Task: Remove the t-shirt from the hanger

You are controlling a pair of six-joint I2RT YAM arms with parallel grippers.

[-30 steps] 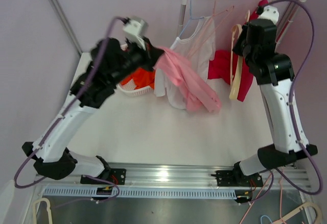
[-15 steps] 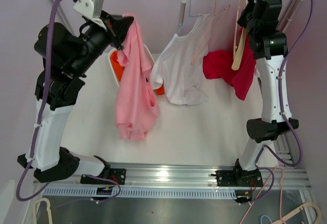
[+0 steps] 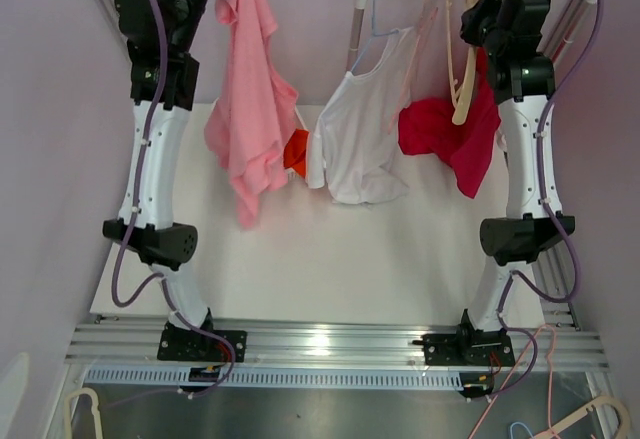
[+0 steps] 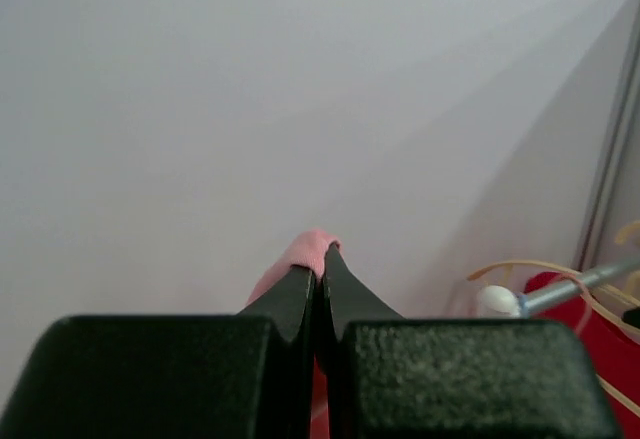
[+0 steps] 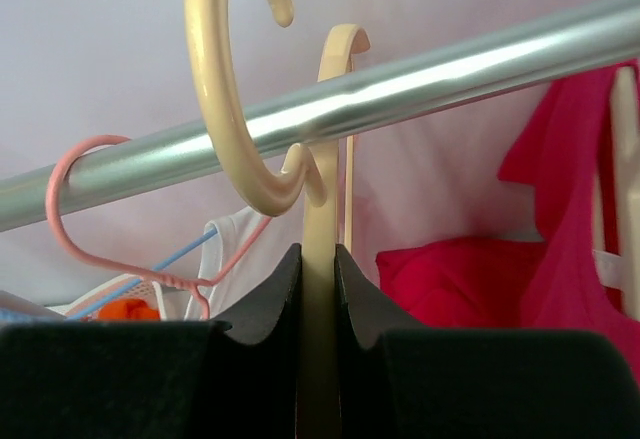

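Raised higher than before, left end effector (image 4: 321, 259) stays clenched on pink t-shirt (image 3: 250, 89); right end effector (image 5: 318, 255) grips cream hanger (image 5: 320, 214) at rail (image 5: 450, 64)

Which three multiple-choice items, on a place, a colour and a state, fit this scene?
1. Where does the pink t-shirt hang? A on the rail; B from the left gripper; C on the table.
2. What colour is the hanger in the right gripper? A blue; B black; C cream.
3. How are the left jaws? A shut on cloth; B wide open; C hidden.
Key: B, it dangles below that gripper; C, the wrist view shows cream; A, pink cloth is pinched between them.
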